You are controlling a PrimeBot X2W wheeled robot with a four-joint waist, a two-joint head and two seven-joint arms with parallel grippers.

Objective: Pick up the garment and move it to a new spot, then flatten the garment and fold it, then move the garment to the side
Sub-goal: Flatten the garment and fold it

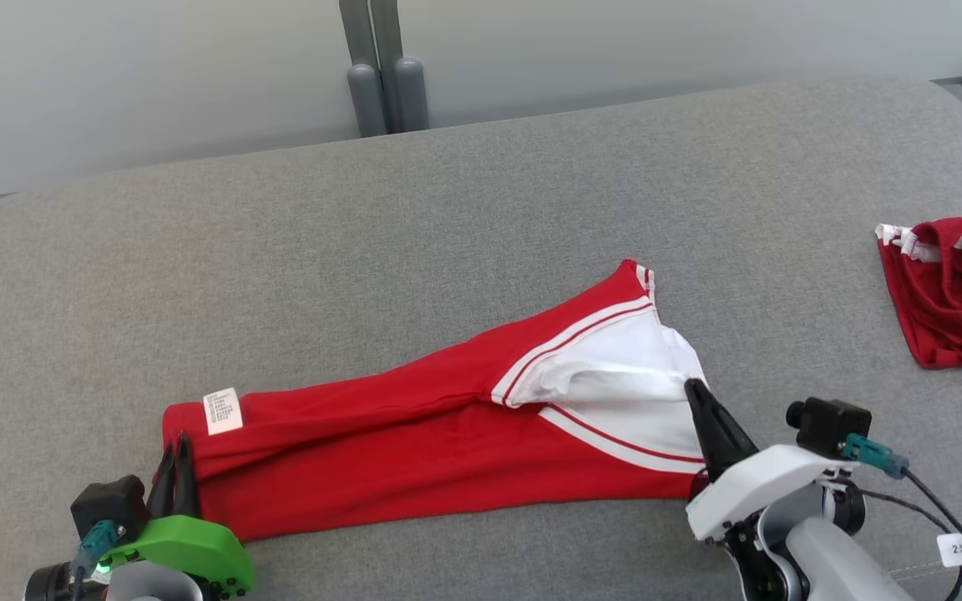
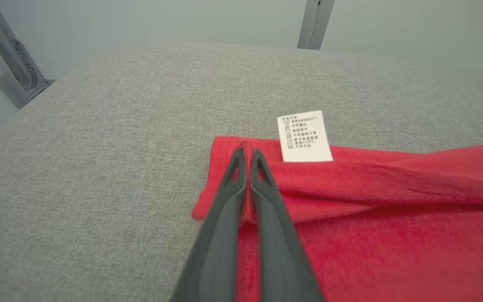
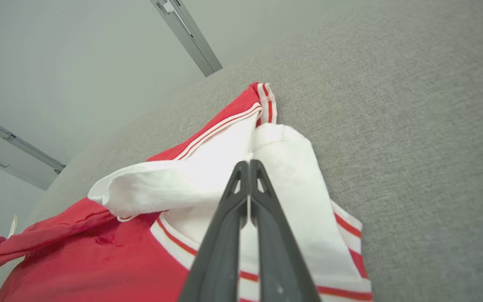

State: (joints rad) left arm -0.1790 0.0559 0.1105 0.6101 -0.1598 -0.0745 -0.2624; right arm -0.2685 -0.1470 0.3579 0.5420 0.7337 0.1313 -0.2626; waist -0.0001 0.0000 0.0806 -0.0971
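The garment (image 1: 448, 434), a red T-shirt with white sleeves and striped trim, lies stretched in a long band across the grey padded surface (image 1: 448, 234). Its white label (image 1: 223, 411) sits near the left end. My left gripper (image 1: 176, 451) is shut on the red hem corner there; in the left wrist view the fingers (image 2: 224, 201) pinch a fold of red cloth beside the label (image 2: 304, 136). My right gripper (image 1: 692, 388) is shut on the white sleeve at the right end. The right wrist view shows its fingertips (image 3: 247, 164) closed on white fabric of the garment (image 3: 183, 184).
A smaller bunched red garment with white trim (image 1: 953, 292) lies at the surface's right edge. Grey posts (image 1: 385, 75) stand behind the far edge. A cable with a white tag (image 1: 961, 549) hangs by my right wrist.
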